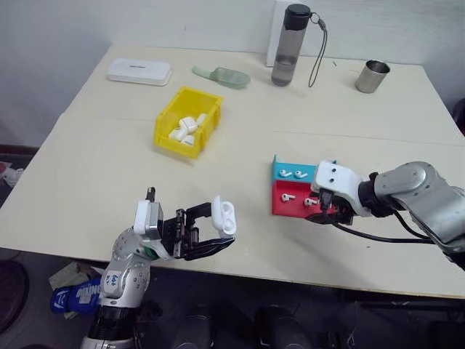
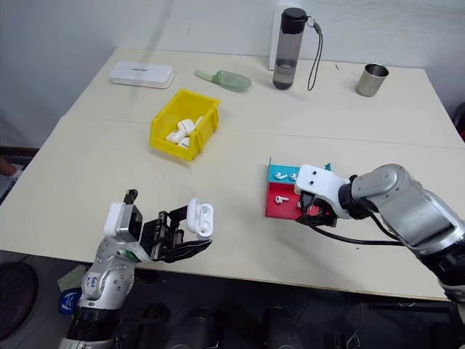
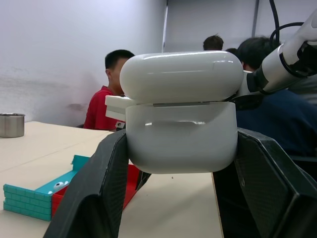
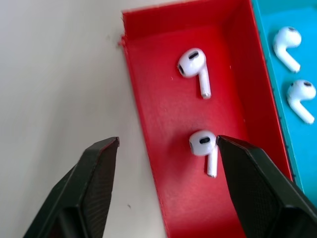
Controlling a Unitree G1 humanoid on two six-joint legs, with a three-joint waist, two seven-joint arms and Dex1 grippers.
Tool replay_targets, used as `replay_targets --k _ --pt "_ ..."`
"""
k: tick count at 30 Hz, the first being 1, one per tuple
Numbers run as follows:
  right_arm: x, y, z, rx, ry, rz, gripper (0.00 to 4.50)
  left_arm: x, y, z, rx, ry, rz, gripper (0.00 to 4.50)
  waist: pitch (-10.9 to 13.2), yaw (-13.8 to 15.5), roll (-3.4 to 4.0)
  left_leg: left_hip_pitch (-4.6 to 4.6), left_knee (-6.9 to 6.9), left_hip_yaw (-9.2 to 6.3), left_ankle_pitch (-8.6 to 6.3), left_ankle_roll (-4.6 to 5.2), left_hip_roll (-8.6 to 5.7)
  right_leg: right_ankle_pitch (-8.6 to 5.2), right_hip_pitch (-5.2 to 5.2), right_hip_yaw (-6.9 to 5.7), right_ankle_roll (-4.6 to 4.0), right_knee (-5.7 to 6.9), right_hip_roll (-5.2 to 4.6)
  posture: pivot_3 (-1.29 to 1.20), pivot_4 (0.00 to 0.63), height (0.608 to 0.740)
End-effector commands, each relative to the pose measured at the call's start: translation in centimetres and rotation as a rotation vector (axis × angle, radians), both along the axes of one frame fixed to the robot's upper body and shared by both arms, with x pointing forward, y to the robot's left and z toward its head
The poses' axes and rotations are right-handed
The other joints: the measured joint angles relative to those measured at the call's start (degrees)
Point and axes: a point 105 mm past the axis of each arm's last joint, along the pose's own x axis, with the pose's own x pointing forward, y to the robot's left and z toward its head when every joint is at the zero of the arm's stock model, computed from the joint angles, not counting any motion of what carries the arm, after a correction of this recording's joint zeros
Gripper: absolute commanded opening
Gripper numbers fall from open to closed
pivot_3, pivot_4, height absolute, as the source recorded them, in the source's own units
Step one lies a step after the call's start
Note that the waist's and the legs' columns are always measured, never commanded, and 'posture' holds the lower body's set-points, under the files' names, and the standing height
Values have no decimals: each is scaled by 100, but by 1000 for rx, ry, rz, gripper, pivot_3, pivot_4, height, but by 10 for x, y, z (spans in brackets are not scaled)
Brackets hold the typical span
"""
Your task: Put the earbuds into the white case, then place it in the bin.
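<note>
My left gripper point(image 1: 216, 231), near the table's front edge, is shut on the white case point(image 1: 224, 217), which it holds off the table with the lid flipped open; the case point(image 3: 181, 114) sits between both fingers. My right gripper point(image 4: 166, 148) is open and points down into the red tray point(image 4: 163, 99), its fingers either side of one earbud point(image 4: 202, 144). A second earbud point(image 4: 192, 63) lies farther along the red tray. Two more earbuds point(image 1: 293, 174) lie in the adjoining blue tray point(image 4: 280, 74). The yellow bin point(image 1: 174, 144) stands at centre-left and holds several white cases.
At the back of the table are a flat white box point(image 1: 139, 71), a green scoop point(image 1: 224, 75), a dark water bottle point(image 1: 289, 45) and a metal cup point(image 1: 372, 75). Behind the table, the left wrist view shows seated people point(image 3: 111, 84).
</note>
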Motion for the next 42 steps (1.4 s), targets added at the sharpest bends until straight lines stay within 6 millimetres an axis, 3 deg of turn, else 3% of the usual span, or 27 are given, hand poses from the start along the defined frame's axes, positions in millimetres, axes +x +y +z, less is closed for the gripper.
replay_targets --k 1,16,19,33,35,42 --pt "6 1 7 -32 -38 22 3202 -6 -1 7 -3 -49 -3 2756 0 -6 0 0 1 0 0 0 0 0 0 0 0 0 0 0 150 740" --pt "23 6 3 -94 -15 67 3202 -12 -7 4 2 -40 -2 2756 0 -9 0 1 6 1 0 0 1 0 -7 0 0 27 0 0 150 740" --pt "26 8 1 -103 -18 79 2619 -11 -6 4 2 -38 4 2756 0 -9 0 1 6 3 0 0 1 0 -11 1 0 35 0 0 150 740" --pt "32 7 -6 -150 -6 93 2619 -10 0 3 7 -33 21 2756 0 -11 0 -2 8 10 0 0 0 0 -26 4 0 53 -1 0 150 740" --pt "32 6 -6 -154 -6 92 2258 -9 0 3 7 -32 21 2756 0 -11 0 -2 9 10 0 0 0 0 -26 4 0 55 -1 0 150 740" --pt "30 -1 -7 -169 4 92 2258 -9 1 3 10 -32 23 2756 0 -11 0 -1 11 10 0 0 0 0 -28 5 0 61 -1 0 150 740"
